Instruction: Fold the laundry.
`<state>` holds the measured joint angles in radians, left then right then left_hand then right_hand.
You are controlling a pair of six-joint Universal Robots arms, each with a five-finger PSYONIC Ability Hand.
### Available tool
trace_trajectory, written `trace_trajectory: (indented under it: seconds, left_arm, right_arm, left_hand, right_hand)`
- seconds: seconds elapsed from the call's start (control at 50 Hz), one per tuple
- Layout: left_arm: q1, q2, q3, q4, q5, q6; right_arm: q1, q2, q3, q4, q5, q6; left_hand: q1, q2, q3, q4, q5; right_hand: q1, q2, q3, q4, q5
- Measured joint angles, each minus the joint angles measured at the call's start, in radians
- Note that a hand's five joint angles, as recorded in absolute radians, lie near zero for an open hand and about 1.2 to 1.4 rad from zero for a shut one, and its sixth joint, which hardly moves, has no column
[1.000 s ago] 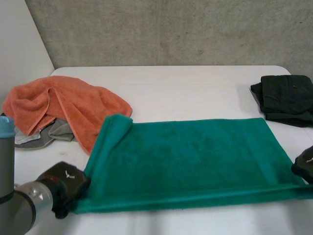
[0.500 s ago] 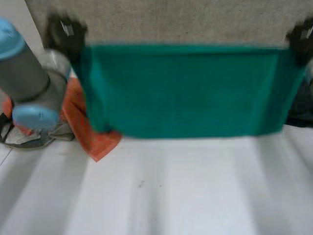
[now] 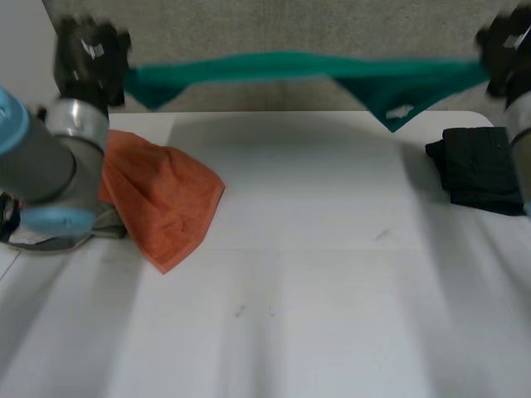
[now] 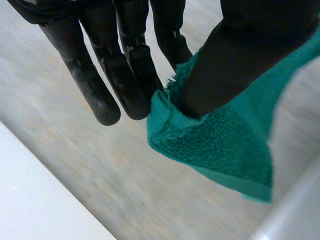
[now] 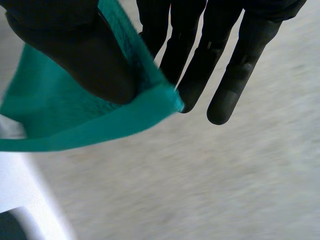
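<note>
Across the scene we see the white tabletop as the biggest thing. Next in size is the long green terry towel, which we find off the tabletop altogether, stretched in the air above its twelve o'clock edge, bowing up a little in the middle, with one corner drooping toward one o'clock.

At nine o'clock lies the crumpled orange terry towel. At three o'clock sits the black folded garment, which we judge finished. A grey cloth peeks from under the orange one.

Smallest are the hands. Our left hand, at eleven o'clock, pinches one end corner of the green towel between thumb and nearly straight fingers. Our right hand, at one o'clock, pinches the opposite end likewise.

We reckon the job is early. No crease shows in the green towel yet, and the orange and grey pieces wait.
</note>
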<state>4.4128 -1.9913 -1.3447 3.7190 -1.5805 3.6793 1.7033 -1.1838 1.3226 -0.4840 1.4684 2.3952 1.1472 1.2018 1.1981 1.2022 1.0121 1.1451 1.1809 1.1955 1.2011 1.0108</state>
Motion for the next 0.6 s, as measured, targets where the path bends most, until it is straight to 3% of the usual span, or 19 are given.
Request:
trace_trajectory:
  seconds: [0.18, 0.3, 0.46, 0.52, 0.6]
  left_arm:
    - [-0.004, 0.002, -0.304, -0.041, 0.033, 0.006]
    - [0.000, 0.069, -0.460, -0.302, 0.036, 0.024]
    - [0.026, 0.246, -0.566, -0.866, 0.037, 0.119]
    - [0.029, 0.297, -0.581, -0.969, 0.037, 0.163]
    - [0.029, 0.322, -0.568, -0.981, 0.036, 0.196]
  right_arm:
    - [-0.007, 0.077, 0.207, 0.126, -0.043, -0.021]
    - [-0.043, 0.014, 0.341, 0.373, -0.046, -0.129]
    - [-0.201, -0.215, 0.528, 0.792, -0.054, -0.452]
    - [-0.255, -0.275, 0.568, 0.874, -0.065, -0.544]
    - [-0.284, -0.303, 0.583, 0.888, -0.082, -0.581]
  left_hand:
    - [0.000, 0.000, 0.000, 0.000, 0.000]
    - [0.000, 0.000, 0.001, 0.000, 0.000]
    - [0.000, 0.000, 0.001, 0.000, 0.000]
    - [0.000, 0.000, 0.001, 0.000, 0.000]
    - [0.000, 0.000, 0.001, 0.000, 0.000]
  right_hand:
    - [0.000, 0.000, 0.000, 0.000, 0.000]
    - [0.000, 0.000, 0.000, 0.000, 0.000]
    - [0.000, 0.000, 0.000, 0.000, 0.000]
    - [0.000, 0.000, 0.000, 0.000, 0.000]
    - [0.000, 0.000, 0.000, 0.000, 0.000]
